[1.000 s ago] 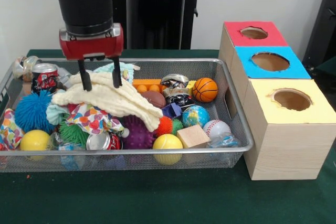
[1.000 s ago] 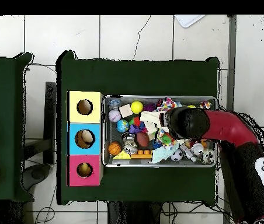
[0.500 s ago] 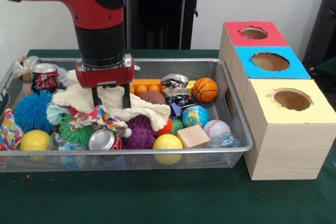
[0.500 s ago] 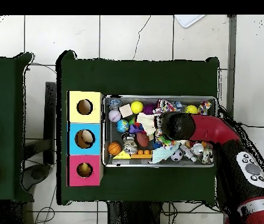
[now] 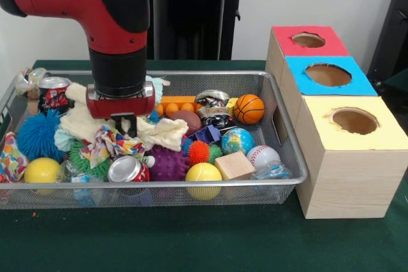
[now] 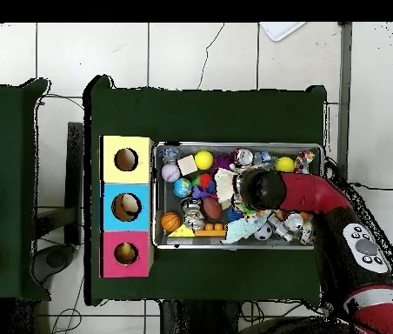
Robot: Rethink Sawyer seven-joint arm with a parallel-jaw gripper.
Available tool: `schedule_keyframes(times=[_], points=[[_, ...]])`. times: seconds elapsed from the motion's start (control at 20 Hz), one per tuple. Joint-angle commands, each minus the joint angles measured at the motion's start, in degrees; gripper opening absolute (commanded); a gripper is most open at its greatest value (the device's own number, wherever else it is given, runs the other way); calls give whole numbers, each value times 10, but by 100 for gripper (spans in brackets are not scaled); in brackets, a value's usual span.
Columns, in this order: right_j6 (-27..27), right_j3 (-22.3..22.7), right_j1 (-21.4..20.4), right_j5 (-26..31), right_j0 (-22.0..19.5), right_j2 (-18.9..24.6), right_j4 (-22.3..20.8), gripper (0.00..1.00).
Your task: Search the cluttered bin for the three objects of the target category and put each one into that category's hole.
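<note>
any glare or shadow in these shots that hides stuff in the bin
Front view: light is even and soft; the soda can top shows a small bright glint, nothing washed out, but the cream cloth hides the pincer tips, sunk in it. Overhead view: no glare; the arm covers part of the wire bin, and items read as small blobs.

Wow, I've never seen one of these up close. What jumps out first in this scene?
First the big red and black arm, reaching down into a wire mesh bin crammed with toys, balls and cans, its gripper pressed into a cream cloth at the left of the pile. Next, the wooden box beside the bin, with holes in its red, blue and yellow tops.
</note>
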Motion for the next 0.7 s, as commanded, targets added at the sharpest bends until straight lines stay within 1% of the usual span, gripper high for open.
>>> schedule_keyframes(times=[0.05,0.35,0.5,0.55,0.6,0.7], points=[[72,-28,26,4,8,-40,-8,0],[71,-21,9,29,13,-49,6,0],[69,4,-32,43,15,-44,23,0],[71,20,-56,41,15,-41,30,0],[67,22,-78,61,22,-44,36,0],[52,31,-125,133,32,-50,56,0]])
